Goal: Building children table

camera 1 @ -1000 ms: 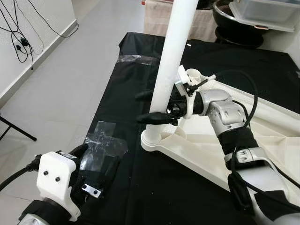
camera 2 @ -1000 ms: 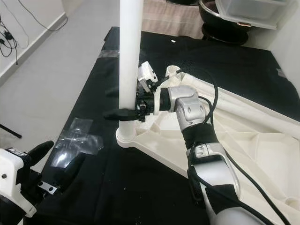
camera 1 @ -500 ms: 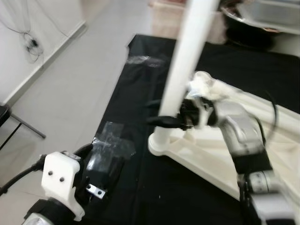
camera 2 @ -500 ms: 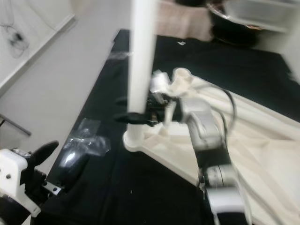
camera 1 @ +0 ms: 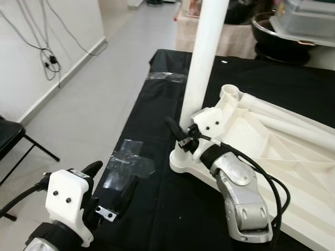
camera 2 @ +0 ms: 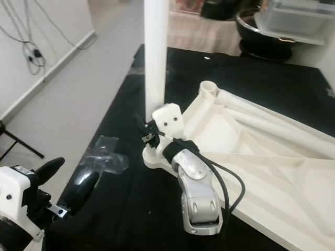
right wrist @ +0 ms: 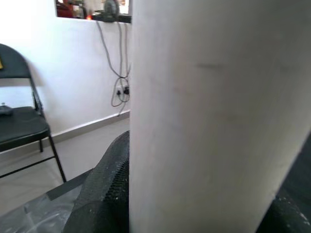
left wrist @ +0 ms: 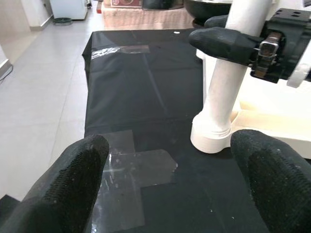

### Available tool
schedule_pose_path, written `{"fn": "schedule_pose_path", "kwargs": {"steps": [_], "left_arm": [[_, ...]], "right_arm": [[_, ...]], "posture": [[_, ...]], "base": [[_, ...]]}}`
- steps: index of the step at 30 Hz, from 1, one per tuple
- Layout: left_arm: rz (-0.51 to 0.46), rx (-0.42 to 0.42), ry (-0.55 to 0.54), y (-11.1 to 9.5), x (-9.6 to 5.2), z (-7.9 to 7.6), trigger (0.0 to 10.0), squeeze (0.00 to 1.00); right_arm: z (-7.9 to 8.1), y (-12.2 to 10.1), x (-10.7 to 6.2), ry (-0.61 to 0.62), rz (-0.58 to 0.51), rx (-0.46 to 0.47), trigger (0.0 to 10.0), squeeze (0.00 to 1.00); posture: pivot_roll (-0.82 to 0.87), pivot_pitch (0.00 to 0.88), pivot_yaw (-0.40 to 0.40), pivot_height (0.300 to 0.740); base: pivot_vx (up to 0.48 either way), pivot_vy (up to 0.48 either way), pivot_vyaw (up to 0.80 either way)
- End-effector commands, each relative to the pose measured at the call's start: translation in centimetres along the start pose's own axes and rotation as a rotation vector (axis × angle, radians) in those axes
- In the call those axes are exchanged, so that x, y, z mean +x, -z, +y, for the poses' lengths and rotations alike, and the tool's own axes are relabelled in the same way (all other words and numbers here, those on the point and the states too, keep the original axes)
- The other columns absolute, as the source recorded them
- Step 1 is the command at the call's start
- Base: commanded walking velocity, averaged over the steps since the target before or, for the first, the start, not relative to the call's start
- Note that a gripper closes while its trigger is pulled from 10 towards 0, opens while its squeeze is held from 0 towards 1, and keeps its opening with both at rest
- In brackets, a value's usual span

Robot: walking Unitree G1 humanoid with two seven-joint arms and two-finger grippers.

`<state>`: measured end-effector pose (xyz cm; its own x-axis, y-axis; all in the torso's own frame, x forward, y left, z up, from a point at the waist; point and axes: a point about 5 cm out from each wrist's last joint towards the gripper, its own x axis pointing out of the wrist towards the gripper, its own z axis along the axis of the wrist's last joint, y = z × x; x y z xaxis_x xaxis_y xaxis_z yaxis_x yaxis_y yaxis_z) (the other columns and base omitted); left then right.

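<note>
Still low on the white leg, just above its foot, the right gripper [camera 1: 180, 137] has turned since a second ago, and the robot's head camera has shifted too, bringing a black folding chair [camera 1: 13, 137] into the left edge of the frame. At centre frame the leg stands upright in a round socket at the near corner of the white tabletop [camera 2: 272, 167], which lies upside down on a black cloth [camera 1: 157, 99] spread over another table. From the left wrist camera, one black finger [left wrist: 226, 41] of the right gripper reaches around the front of the leg, while the right wrist camera looks straight onto the white tube with a finger pressed against each side, so the gripper is clamped on the leg. The right arm's silver forearm [camera 2: 196, 193] bends up from the lower centre of the frame, a black cable looping beside it. At lower left the left gripper [camera 1: 112, 183] hangs above the cloth with its two fingers spread wide and nothing between them, over a patch of clear tape [camera 1: 128, 162] stuck to the cloth. A second strip of tape [camera 1: 167, 76] lies near the cloth's far edge. A grey plastic box [camera 1: 306, 18] sits on a dark bowl at upper right, and cables [camera 1: 44, 47] hang down the white wall at upper left.
</note>
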<state>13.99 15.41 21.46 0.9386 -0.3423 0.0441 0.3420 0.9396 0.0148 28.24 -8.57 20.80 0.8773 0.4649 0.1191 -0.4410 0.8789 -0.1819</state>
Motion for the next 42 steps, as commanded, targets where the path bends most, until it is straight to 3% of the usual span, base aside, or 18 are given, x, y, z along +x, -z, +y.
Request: {"fn": "schedule_pose_path", "kwargs": {"steps": [1,2,4,5,6,10,12,15,16,17,18,21,23,34,35,36,37,42], "left_arm": [[0.020,0.001,0.002,0.2,-0.1,0.1,10.0,0.00],[0.019,0.004,-0.001,0.1,-0.1,0.2,10.0,0.00],[0.019,0.004,-0.001,0.1,-0.1,0.2,10.0,0.00],[0.019,0.004,-0.002,0.1,-0.1,0.2,10.0,0.00],[0.019,0.003,-0.001,0.1,0.0,0.2,10.0,0.00],[0.019,0.001,0.002,0.1,0.0,0.1,10.0,0.00],[0.018,-0.001,0.002,0.1,0.0,0.1,10.0,0.00],[0.018,-0.002,0.002,0.1,0.0,0.1,10.0,0.00],[0.018,-0.003,0.002,0.1,0.0,0.1,10.0,0.00],[0.018,-0.003,0.002,0.1,0.0,0.1,10.0,0.00],[0.018,-0.004,0.002,0.1,0.0,0.0,10.0,0.00],[0.018,-0.005,0.002,0.2,0.0,0.0,10.0,0.00],[0.018,-0.007,-0.002,0.2,-0.1,0.0,10.0,0.00],[0.025,-0.015,-0.008,0.4,-0.4,0.0,10.0,0.00],[0.027,-0.016,-0.009,0.4,-0.5,0.0,10.0,0.00],[0.027,-0.016,-0.009,0.4,-0.5,0.0,10.0,0.00],[0.027,-0.016,-0.009,0.4,-0.5,0.0,10.0,0.00],[0.029,-0.016,-0.012,0.5,-0.6,-0.1,10.0,0.00]], "right_arm": [[-0.8,3.4,-0.7,0.046,0.182,-0.040,0.0,0.00],[-0.4,3.1,-0.5,0.019,0.164,-0.021,10.0,0.00],[-0.4,3.1,-0.5,0.019,0.164,-0.021,10.0,0.00],[-0.1,2.7,-0.2,-0.011,0.147,0.003,10.0,1.00],[-0.3,1.6,0.7,-0.110,0.085,0.048,10.0,1.00],[-1.3,-0.5,2.1,-0.290,-0.020,0.094,10.0,1.00],[-1.9,-1.9,2.7,-0.477,-0.076,0.043,10.0,1.00],[-2.0,-2.3,3.0,-0.581,-0.089,-0.009,10.0,0.93],[-2.1,-2.4,3.1,-0.678,-0.088,-0.043,10.0,0.34],[-2.1,-2.4,3.1,-0.678,-0.088,-0.043,10.0,0.34],[-2.1,-2.5,3.2,-0.759,-0.088,-0.061,10.0,0.00],[-2.2,-2.5,3.3,-0.835,-0.074,-0.068,10.0,0.00],[-2.6,-2.8,4.5,-0.963,-0.071,-0.040,10.0,0.00],[-3.0,-3.5,6.1,-1.221,-0.083,0.081,10.0,0.00],[-3.0,-3.5,6.2,-1.240,-0.083,0.092,1.7,0.00],[-3.0,-3.5,6.2,-1.240,-0.083,0.092,1.7,0.00],[-3.0,-3.5,6.3,-1.248,-0.083,0.098,0.0,0.00],[-3.1,-2.8,6.3,-1.263,-0.081,0.121,0.0,0.00]], "posture": [[0.21,0.179,-0.081,0.740],[0.21,0.183,-0.081,0.740],[0.21,0.183,-0.081,0.740],[0.21,0.184,-0.079,0.740],[0.21,0.184,-0.081,0.740],[0.20,0.185,-0.082,0.740],[0.21,0.188,-0.080,0.740],[0.21,0.192,-0.080,0.740],[0.21,0.192,-0.080,0.740],[0.21,0.192,-0.080,0.740],[0.22,0.195,-0.082,0.740],[0.23,0.199,-0.085,0.740],[0.24,0.211,-0.088,0.740],[0.26,0.226,-0.097,0.740],[0.26,0.231,-0.096,0.740],[0.26,0.231,-0.096,0.740],[0.26,0.231,-0.096,0.740],[0.27,0.227,-0.099,0.740]], "base": [[0.000,0.000,0.00],[0.000,0.000,0.00],[0.000,0.000,0.00],[0.000,0.000,0.00],[0.000,0.000,0.00],[0.000,0.000,0.00],[0.000,0.000,0.00],[0.000,0.000,0.00],[0.000,0.000,0.00],[0.000,0.000,0.00],[0.000,0.000,0.00],[0.000,0.000,0.00],[0.000,0.000,0.00],[0.000,0.000,0.00],[0.000,0.000,0.00],[0.000,0.000,0.00],[0.000,0.000,0.00],[0.000,0.000,0.00]]}}
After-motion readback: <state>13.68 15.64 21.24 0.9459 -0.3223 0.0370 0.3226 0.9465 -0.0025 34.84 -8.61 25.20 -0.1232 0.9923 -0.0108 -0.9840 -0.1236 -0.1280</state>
